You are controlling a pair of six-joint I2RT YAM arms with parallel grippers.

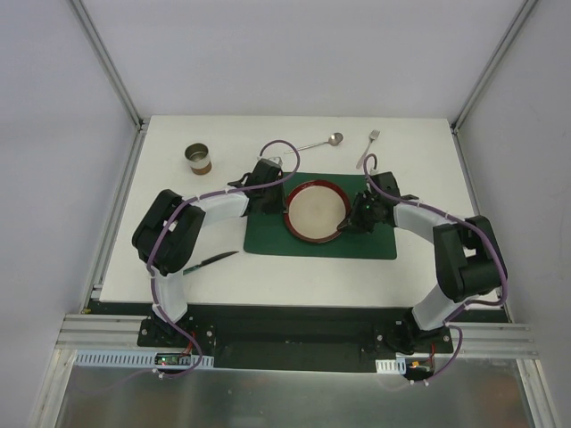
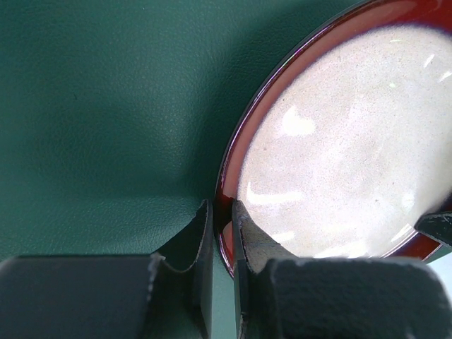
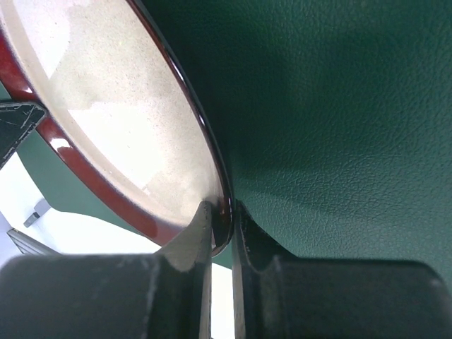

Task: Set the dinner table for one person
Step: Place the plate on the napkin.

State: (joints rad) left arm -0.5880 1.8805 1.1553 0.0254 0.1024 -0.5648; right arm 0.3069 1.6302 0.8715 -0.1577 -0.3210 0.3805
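The left pincer (image 2: pixel 222 210) and right pincer (image 3: pixel 222 210) each grasp the plate (image 1: pixel 314 212) rim over the green placemat (image 1: pixel 268 239) on the white counter (image 1: pixel 312 272); plate placing seems in hand; next, I think: let go gently, then fetch the fork (image 1: pixel 374 136)

We read this as robotics lab test cell, not home. Dinner table (image 1: pixel 357 276) is plain white matte slab, boxed by blank white panels (image 1: pixel 294 53) at left, right and far edges. Bare metal posts (image 1: pixel 107 62) rise from far corners. Along near edge: extruded aluminium rail (image 1: pixel 89 337) and black base plate (image 1: pixel 294 343) carrying left arm (image 1: pixel 169 236) and right arm (image 1: pixel 459 259), purple cables (image 1: pixel 277 147) looped in open. Tableware looks staged to us: green placemat (image 1: pixel 268 236), plate (image 1: pixel 315 211), cup (image 1: pixel 198 159), spoon (image 1: pixel 319 143), fork (image 1: pixel 372 139), knife (image 1: pixel 212 260).
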